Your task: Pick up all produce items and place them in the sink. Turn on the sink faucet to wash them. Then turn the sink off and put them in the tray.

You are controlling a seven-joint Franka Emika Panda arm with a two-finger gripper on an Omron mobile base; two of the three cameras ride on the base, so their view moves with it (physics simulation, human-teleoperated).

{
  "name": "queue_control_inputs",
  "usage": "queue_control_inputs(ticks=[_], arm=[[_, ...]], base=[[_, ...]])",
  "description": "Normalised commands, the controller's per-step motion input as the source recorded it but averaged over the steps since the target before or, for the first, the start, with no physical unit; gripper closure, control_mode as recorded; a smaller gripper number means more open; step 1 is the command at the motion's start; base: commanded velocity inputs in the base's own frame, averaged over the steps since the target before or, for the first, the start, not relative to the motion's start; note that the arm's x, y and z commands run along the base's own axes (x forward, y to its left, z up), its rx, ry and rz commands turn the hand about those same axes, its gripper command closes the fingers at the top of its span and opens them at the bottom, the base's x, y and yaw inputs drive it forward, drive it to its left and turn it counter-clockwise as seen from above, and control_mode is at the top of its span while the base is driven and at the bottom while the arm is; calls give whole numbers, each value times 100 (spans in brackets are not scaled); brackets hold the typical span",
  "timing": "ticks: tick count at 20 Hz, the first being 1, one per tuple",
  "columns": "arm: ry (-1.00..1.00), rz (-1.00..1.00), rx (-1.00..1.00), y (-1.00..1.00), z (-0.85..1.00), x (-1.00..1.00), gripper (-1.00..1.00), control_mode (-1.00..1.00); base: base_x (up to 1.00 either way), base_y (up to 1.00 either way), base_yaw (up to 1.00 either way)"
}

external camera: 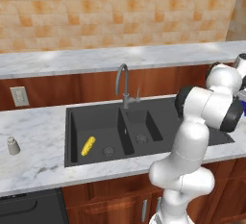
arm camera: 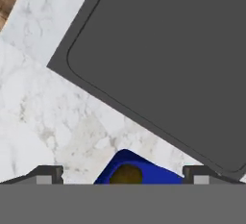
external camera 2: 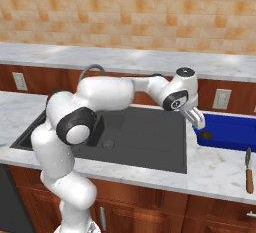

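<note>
Now the small round olive-brown fruit (external camera 2: 206,135) lies in the left end of the flat deep-blue tray (external camera 2: 235,138), on the counter just right of the big dark grey sink (external camera: 158,108). My gripper (external camera 2: 199,121) hangs just above it, fingers spread wide, holding nothing. The little yellow corn cob (external camera: 88,145) lies in the wide basin.

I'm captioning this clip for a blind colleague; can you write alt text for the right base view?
The white arm reaches right across the dark sink, its open gripper just above the near-left corner of a blue tray where a small dark brown fruit lies. A brown-handled utensil rests on the marble counter in front of the tray.
</note>
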Motion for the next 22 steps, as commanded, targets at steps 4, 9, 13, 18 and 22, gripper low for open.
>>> queue_control_inputs(ticks=[4,9,13,18,22], arm=[[0,29,0,100,12,-93,-100,-100],[4,28,0,100,14,-50,-100,-100],[11,24,0,100,0,-36,-100,-100],[10,19,0,100,0,-22,-100,-100],[8,9,0,100,7,-13,-100,-100]], base=[[0,0,0],[0,0,0],[0,0,0],[0,0,0],[0,0,0]])
